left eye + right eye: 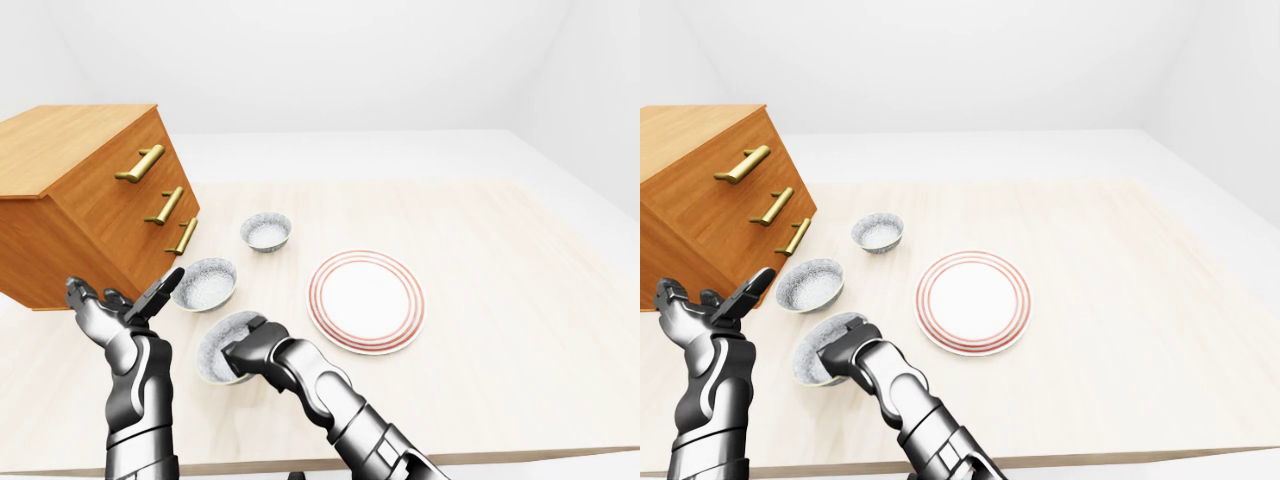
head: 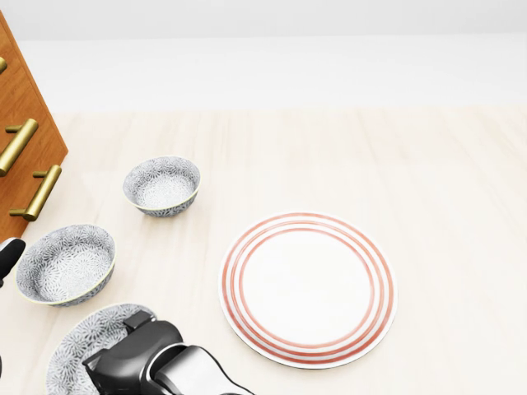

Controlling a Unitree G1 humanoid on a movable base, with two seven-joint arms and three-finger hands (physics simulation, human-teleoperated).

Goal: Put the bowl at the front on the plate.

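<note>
Left-eye view, item one: round white plate with red concentric rim rings (image 1: pixel 366 301), lying flat on the pale wooden tabletop (image 1: pixel 500 260); taken as the landmark.

Item two: nearest grey-patterned ceramic bowl (image 1: pixel 222 345), left of the plate and closer to the table's near edge; the task's bowl, resting on the table, well short of the plate.

Item three: right hand (image 1: pixel 252 348), dark metal, at that bowl's plate-side rim. Fingers appear curled over the rim; whether they truly clamp it cannot be told.

Item four: left hand (image 1: pixel 120 308), raised further left of the plate, fingers spread wide, holding nothing.

Risks, as judged: a one-sided rim grip may let the bowl tilt or slip on lifting; a low carry could strike the plate's edge and shove it.

Other items: second grey-patterned bowl (image 2: pixel 66 263) and third grey-patterned bowl (image 2: pixel 162 185), both left of the plate and further up the head view; orange-brown wooden drawer chest with brass handles (image 1: pixel 85 195), beyond them. Nothing lies between the nearest bowl and the plate.
</note>
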